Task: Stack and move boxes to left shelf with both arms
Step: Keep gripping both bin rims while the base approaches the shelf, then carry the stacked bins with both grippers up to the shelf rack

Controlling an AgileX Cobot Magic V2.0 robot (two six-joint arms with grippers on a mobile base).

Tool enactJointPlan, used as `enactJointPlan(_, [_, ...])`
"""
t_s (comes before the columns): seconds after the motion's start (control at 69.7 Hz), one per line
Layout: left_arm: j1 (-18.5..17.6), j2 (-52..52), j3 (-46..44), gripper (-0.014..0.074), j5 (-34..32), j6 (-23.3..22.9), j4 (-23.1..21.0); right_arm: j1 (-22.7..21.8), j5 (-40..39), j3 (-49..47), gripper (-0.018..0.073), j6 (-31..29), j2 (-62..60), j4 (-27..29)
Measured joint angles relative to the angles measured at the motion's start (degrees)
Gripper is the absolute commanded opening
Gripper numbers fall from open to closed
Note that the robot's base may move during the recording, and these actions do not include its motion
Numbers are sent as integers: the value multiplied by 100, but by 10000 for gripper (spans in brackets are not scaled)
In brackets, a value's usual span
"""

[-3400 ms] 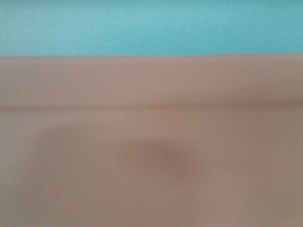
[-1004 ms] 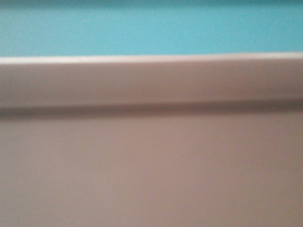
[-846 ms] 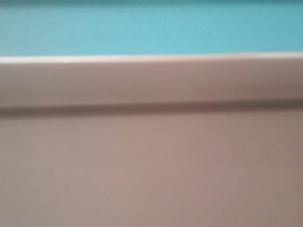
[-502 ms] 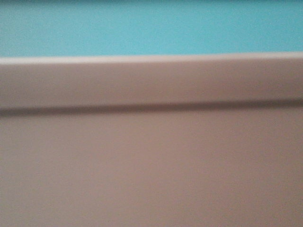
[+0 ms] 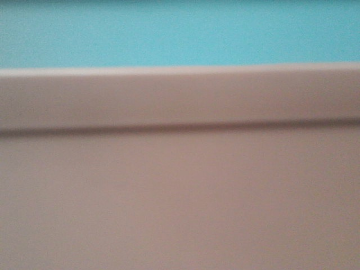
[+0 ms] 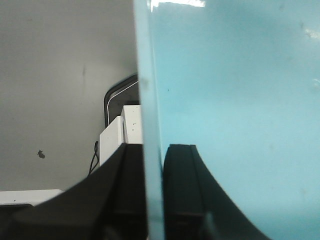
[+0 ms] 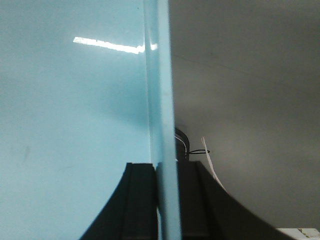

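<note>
The salmon-pink box (image 5: 180,197) fills most of the front view, very close and blurred. Its rim runs level across the frame, and the sky-blue box (image 5: 180,34) shows above it. In the left wrist view my left gripper (image 6: 152,190) is shut on the blue box's (image 6: 235,100) thin side wall, one black finger (image 6: 127,190) outside and one inside. In the right wrist view my right gripper (image 7: 167,195) is shut the same way on the opposite wall of the blue box (image 7: 70,110). The left shelf is out of view.
Beyond the left gripper there is a plain grey surface with a white block (image 6: 122,135) and a dark rounded object (image 6: 117,97) behind it. Past the right gripper, a grey surface and a thin black cable (image 7: 197,151) show.
Since 3.4 s ago the pink box's rim has become brighter and sharper, and the dark shadow patch on its wall is gone. Over the last second the view has barely shifted.
</note>
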Motion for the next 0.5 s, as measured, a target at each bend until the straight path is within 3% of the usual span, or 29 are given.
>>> enactJointPlan(0.502, [0,0,0,-6,0,0,-4,0,0,0,53,0,0,-11])
